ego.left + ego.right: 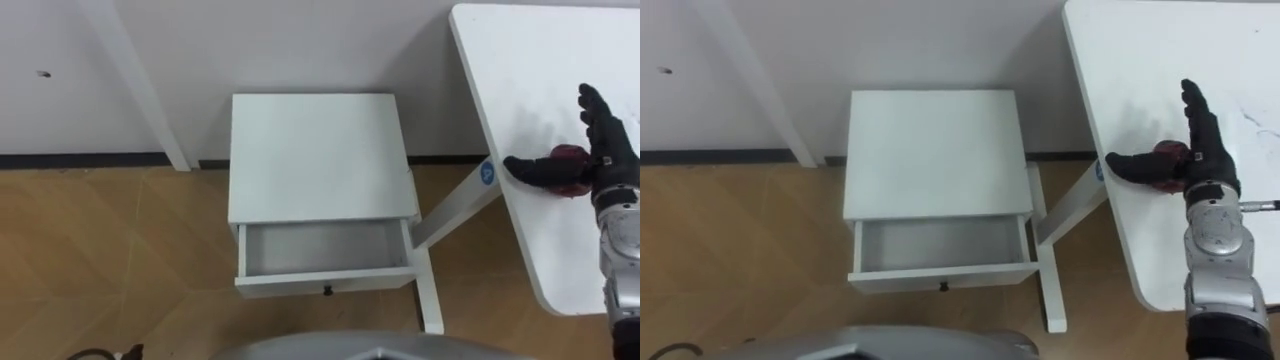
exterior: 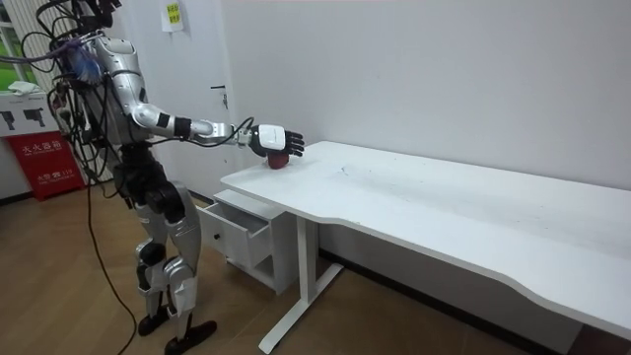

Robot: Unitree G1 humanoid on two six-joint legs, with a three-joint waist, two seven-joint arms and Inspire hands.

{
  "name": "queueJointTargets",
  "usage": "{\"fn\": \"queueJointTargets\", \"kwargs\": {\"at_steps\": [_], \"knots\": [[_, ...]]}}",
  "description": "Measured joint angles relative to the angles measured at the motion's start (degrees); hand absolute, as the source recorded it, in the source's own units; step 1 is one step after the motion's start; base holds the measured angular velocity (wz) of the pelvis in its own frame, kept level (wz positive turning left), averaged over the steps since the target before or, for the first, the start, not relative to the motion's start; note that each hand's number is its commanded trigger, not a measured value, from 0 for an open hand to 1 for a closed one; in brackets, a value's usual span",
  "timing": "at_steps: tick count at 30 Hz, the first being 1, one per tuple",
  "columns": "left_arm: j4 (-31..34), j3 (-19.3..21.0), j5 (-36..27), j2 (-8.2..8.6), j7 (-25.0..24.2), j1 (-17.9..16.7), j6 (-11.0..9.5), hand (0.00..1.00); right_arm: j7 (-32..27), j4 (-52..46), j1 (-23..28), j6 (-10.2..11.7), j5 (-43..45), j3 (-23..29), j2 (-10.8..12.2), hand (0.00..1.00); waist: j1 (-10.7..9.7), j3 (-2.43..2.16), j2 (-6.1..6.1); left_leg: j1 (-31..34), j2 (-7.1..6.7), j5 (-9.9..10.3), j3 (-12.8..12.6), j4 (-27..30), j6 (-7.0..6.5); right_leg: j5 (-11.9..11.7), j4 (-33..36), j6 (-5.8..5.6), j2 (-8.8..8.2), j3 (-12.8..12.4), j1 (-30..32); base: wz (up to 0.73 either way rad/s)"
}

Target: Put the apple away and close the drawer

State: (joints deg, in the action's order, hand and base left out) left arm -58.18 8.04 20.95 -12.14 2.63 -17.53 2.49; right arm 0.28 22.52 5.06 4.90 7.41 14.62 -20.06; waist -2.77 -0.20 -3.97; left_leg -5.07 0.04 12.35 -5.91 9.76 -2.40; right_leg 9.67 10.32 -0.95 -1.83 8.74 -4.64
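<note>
Right eye view shows the robot's right hand (image 1: 1206, 160) open, fingers straight and thumb stuck out, with the small round dark red apple (image 1: 1167, 158) on the flat white table (image 1: 1150, 60) tucked between thumb and palm, so closing should grab it.

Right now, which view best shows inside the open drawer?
Left eye view: it looks straight down into the drawer, bottom bare. Right eye view shows the same; room view sees it side-on, inside hidden.

Seemingly dark-red apple (image 1: 568, 157), white drawer (image 1: 325, 282), white table (image 1: 530, 80)
</note>
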Motion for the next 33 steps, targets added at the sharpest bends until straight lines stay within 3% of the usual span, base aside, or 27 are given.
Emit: {"fn": "queueJointTargets", "kwargs": {"at_steps": [9, 13, 14, 15, 16, 33], "knots": [[-0.02, -1.54, 0.04, -0.16, 0.07, -0.63, -0.08, 0.0, 1.64, 4.26, 0.97, 0.05, -0.2, -0.18, 0.04, 0.0, -0.26, 0.15, 0.15, -0.55, 0.04, 0.2, 0.12, -0.09, 0.12, -0.09, -0.66, 0.15, 0.07, 0.1, -1.07, 0.01], [-0.03, -1.55, 0.02, -0.16, 0.14, -0.64, -0.56, 0.0, 1.54, 5.19, 1.23, 1.3, -0.45, -0.29, 0.04, 0.0, -0.21, 0.09, 0.16, -0.6, 0.05, 0.2, 0.05, -0.02, 0.12, -0.1, -0.66, 0.16, 0.08, 0.14, -1.12, 0.0], [-0.02, -1.56, 0.02, -0.16, 0.14, -0.65, -0.56, 0.0, 1.48, 5.36, 1.22, 1.42, -0.46, -0.38, 0.04, 0.16, -0.21, 0.07, 0.12, -0.62, 0.05, 0.19, 0.06, -0.02, 0.13, -0.1, -0.66, 0.16, 0.08, 0.15, -1.12, 0.0], [-0.03, -1.56, 0.01, -0.16, 0.15, -0.65, -0.56, 0.0, 1.34, 5.55, 1.22, 1.5, -0.46, -0.47, 0.04, 0.53, -0.21, 0.03, 0.05, -0.64, 0.05, 0.19, 0.08, -0.01, 0.13, -0.1, -0.66, 0.16, 0.08, 0.16, -1.15, 0.0], [-0.03, -1.56, 0.01, -0.16, 0.2, -0.65, -0.56, 0.0, 1.22, 5.66, 1.22, 1.51, -0.46, -0.57, 0.05, 1.0, -0.2, 0.01, -0.03, -0.65, 0.05, 0.19, 0.1, -0.01, 0.12, -0.1, -0.66, 0.16, 0.07, 0.18, -1.17, 0.0], [-0.02, -1.56, 0.01, -0.13, 2.24, 0.26, -0.58, 0.0, -4.79, 8.04, 0.59, 3.21, 2.15, -0.45, 0.04, 1.0, 0.07, 0.16, -1.05, -0.75, 0.15, 0.21, 0.01, -0.17, 0.15, -0.12, -0.8, 0.19, 0.12, 0.85, -1.33, 0.0]]}}
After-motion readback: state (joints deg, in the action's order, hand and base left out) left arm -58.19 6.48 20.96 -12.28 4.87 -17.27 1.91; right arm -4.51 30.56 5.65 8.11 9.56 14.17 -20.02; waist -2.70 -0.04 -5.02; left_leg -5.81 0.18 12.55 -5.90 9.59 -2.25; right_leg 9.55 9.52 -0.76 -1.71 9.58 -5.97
